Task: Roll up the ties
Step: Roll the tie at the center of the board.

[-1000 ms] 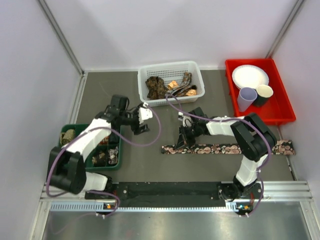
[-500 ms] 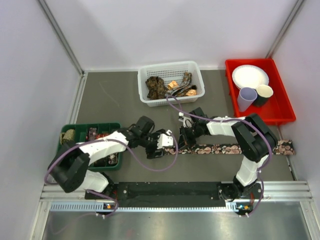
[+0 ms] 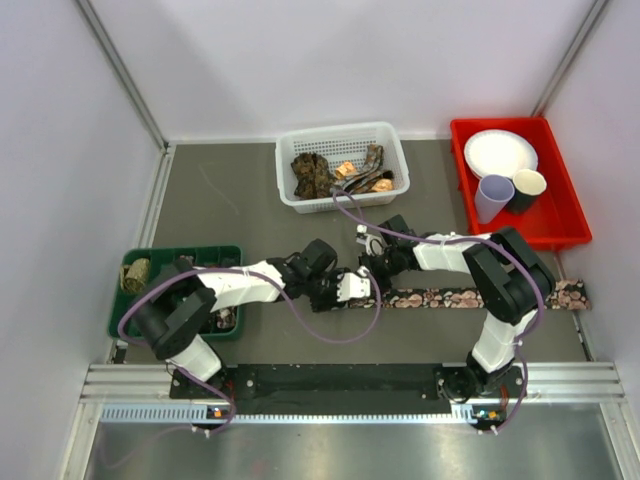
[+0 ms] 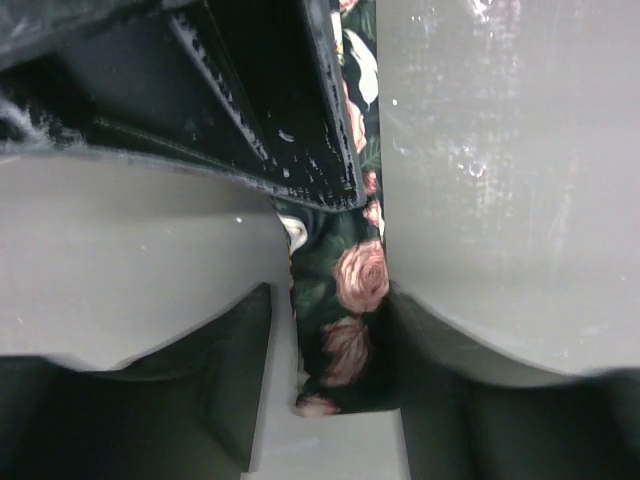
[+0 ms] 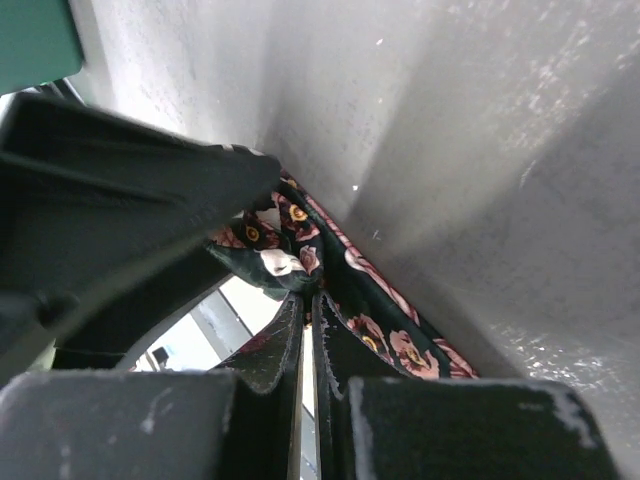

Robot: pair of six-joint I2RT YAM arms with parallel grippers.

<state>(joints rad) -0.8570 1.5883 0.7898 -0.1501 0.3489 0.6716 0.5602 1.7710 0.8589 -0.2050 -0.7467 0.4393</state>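
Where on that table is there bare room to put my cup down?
Bare mat lies at the far left, between the white basket and the green tray, and in the near-right strip between the flat tie and the rail. It is crowded mid-table, where the left gripper and right gripper meet at the tie's end.

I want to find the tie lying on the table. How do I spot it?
On the grey table, nearer than the white basket, a dark tie with pink roses lies flat across the right side. The ties in the basket are crumpled and those in the green tray are small rolls; this one is stretched straight.
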